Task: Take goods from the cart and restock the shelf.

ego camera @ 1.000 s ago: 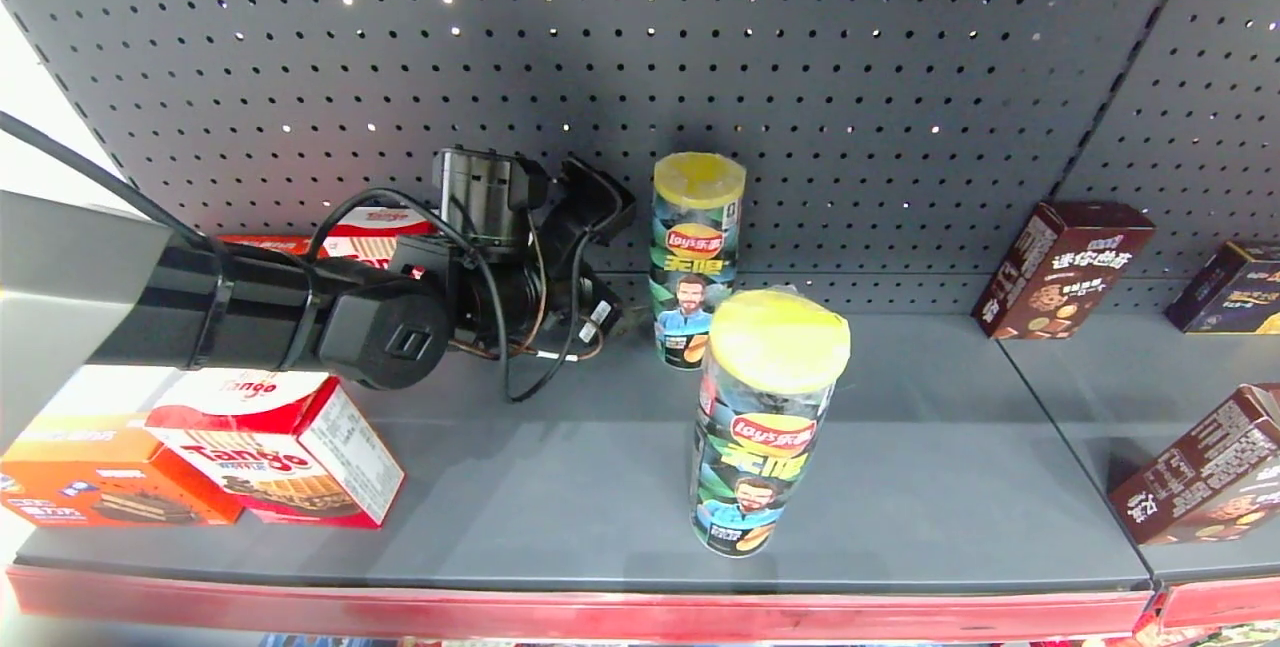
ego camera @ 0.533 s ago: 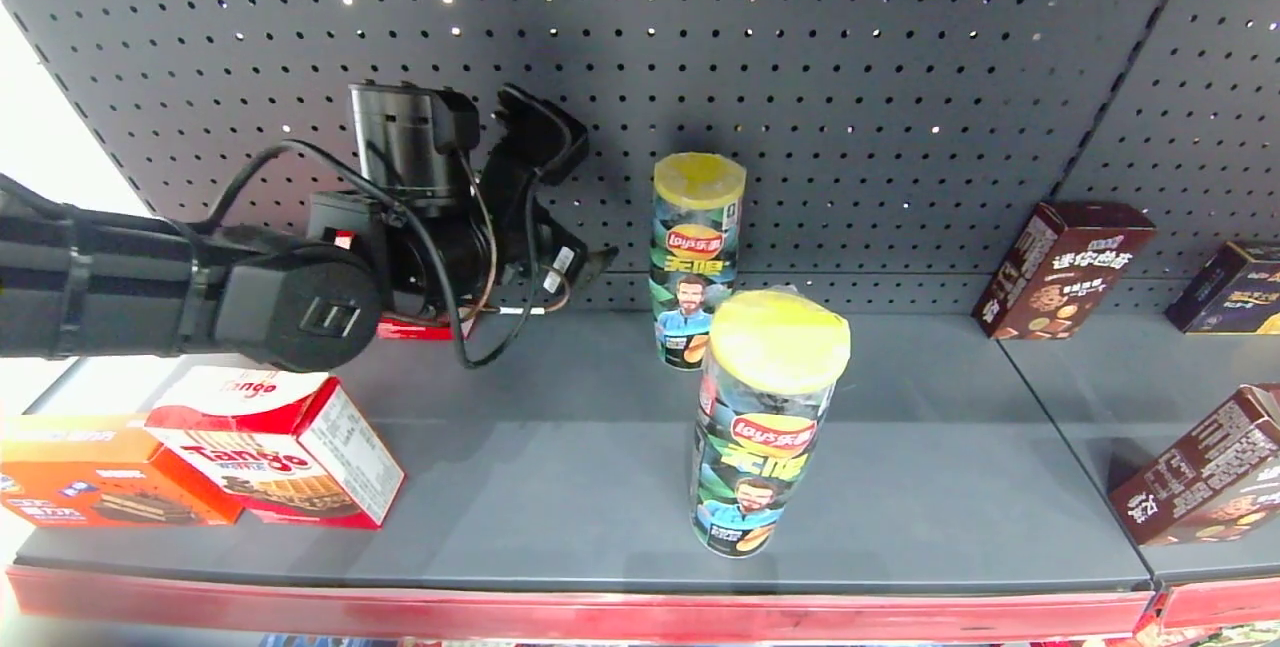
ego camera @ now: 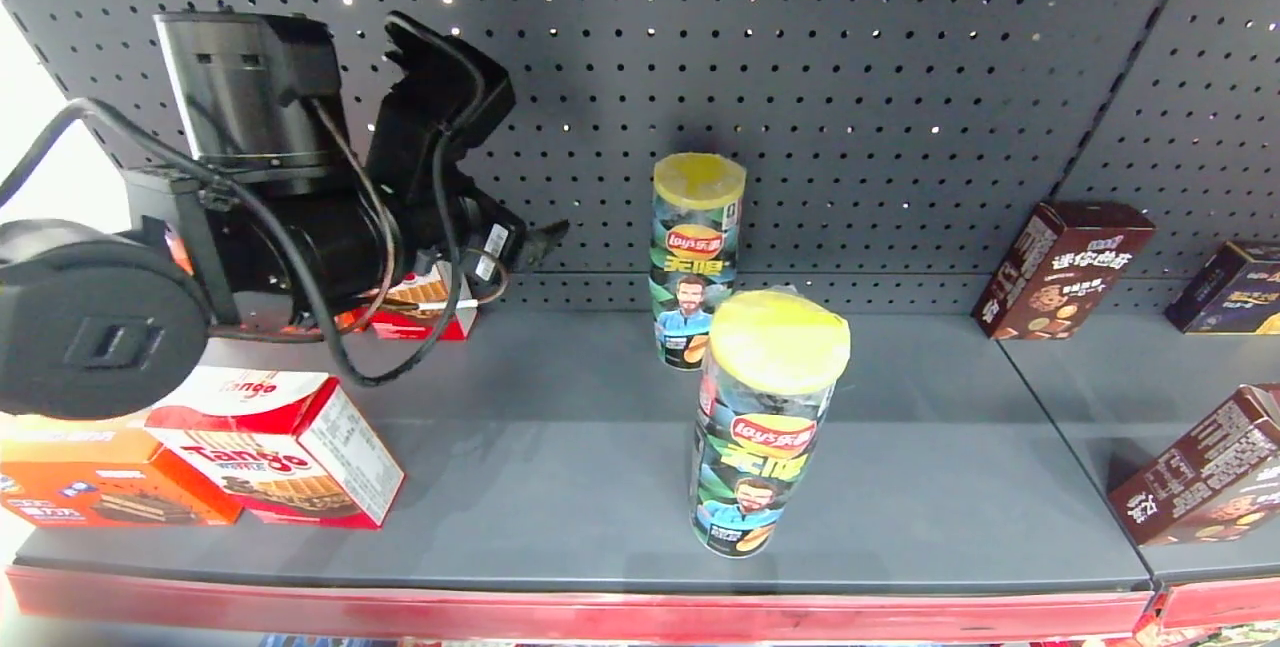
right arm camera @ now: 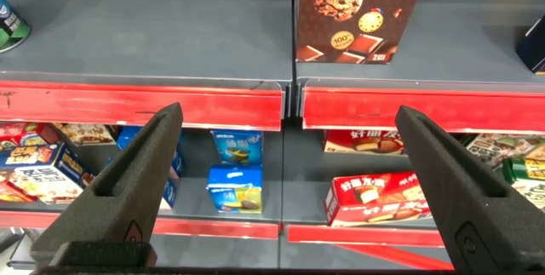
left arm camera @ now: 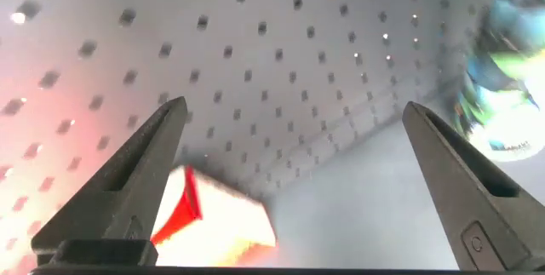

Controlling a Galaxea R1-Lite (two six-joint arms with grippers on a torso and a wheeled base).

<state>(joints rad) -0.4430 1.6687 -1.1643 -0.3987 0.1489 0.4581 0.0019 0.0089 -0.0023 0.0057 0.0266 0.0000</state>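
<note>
Left pincer (left arm camera: pixel 294 109) spread wide, empty, hangs left of the rear chip can (ego camera: pixel 697 257). Front chip can (ego camera: pixel 765 422) upright just before it. Right pincer (right arm camera: pixel 289 111) released, empty.

The head camera looks forward and down onto the grey shelf (ego camera: pixel 560 487) from fairly near, taking in the pegboard back (ego camera: pixel 800 77) and the red front edge (ego camera: pixel 600 617). The left wrist camera sits close above that shelf and faces the pegboard back between the spread fingers of the left gripper (left arm camera: pixel 294 109). With the head view it shares a red-and-white box (left arm camera: pixel 221 224) and what seems to be the rear can (left arm camera: pixel 502 79) (badly blurred). The right wrist camera sits lower, out in front, facing the red front edge and the lower shelves (right arm camera: pixel 255 224) past the right gripper (right arm camera: pixel 289 111).
</note>
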